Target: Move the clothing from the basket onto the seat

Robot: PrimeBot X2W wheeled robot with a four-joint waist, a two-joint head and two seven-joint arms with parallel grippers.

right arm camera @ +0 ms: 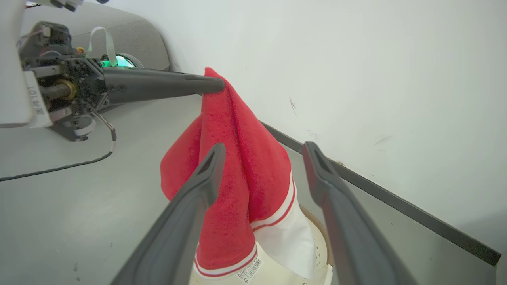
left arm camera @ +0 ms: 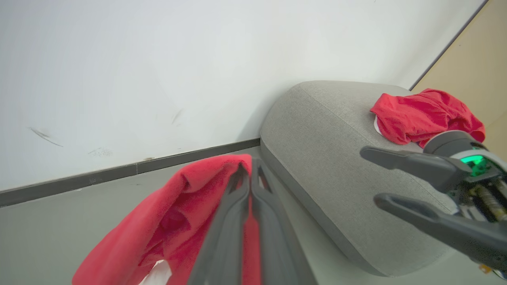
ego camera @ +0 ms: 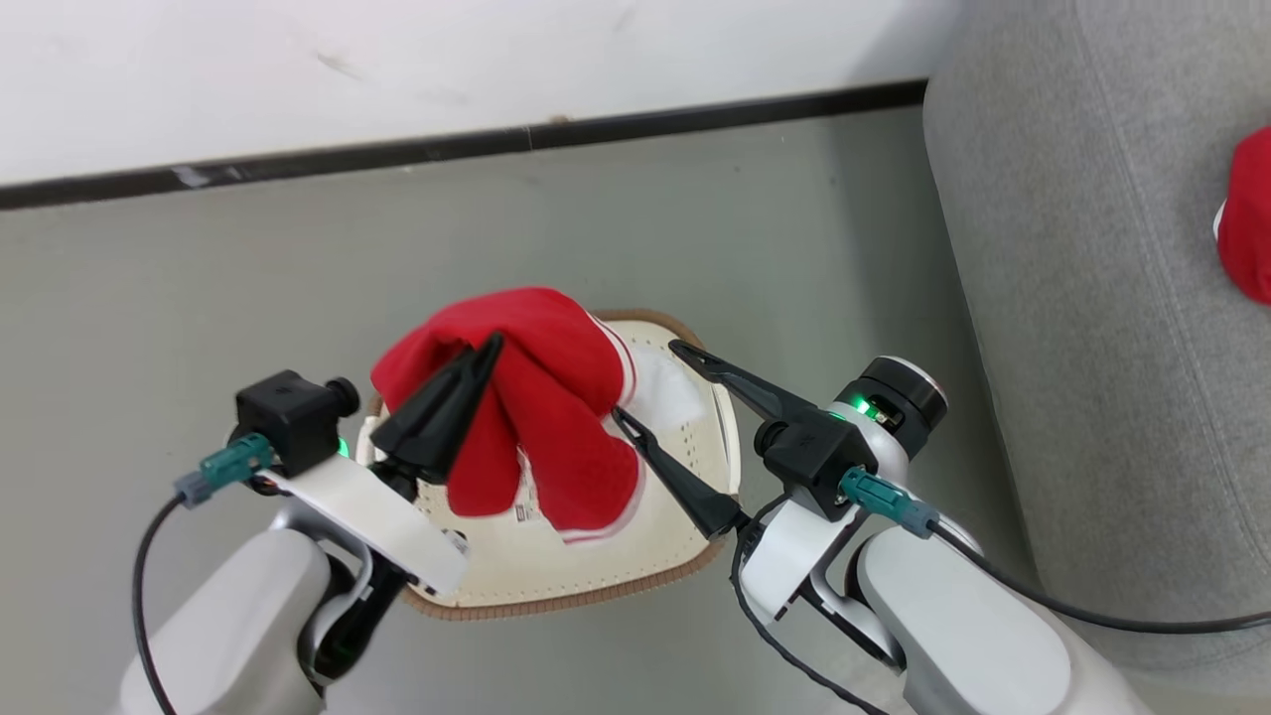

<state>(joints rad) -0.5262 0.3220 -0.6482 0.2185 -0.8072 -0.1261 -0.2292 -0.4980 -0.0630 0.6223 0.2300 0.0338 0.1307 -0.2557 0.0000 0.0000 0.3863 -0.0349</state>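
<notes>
The left gripper (ego camera: 492, 346) has its fingers (left arm camera: 233, 225) clenched tight on a fold of a red garment (ego camera: 556, 397), pinching the cloth right at their tips. The garment hangs from that pinch in loose folds above the basket (ego camera: 556, 588). It is a fleecy red piece with a white band and thin red stripes along its lower hem, and a small barcode tag shows at the bottom. Its lower end drops towards the basket's cream interior; whether it touches the basket's floor cannot be told.

The basket stands on the grey floor (ego camera: 695, 228), out from the dark skirting (ego camera: 635, 127) at the foot of the white wall (ego camera: 397, 60) and well apart from the near edge of the seat (ego camera: 1092, 298), which rises at the floor's right side in the head view. A stretch of the basket's brown woven-look rim and its perforated wall show below the hanging cloth.

The right gripper (ego camera: 646, 379) is released, its fingers spread wide and grasping nothing. They sit just beside the garment's right side over the basket (in the right wrist view the cloth hangs between and beyond the two fingers). Whether the nearer finger brushes the fabric cannot be told.

A second red garment (left arm camera: 425, 116) lies crumpled on the seat's top, back from its rounded corner and close to its far edge.
</notes>
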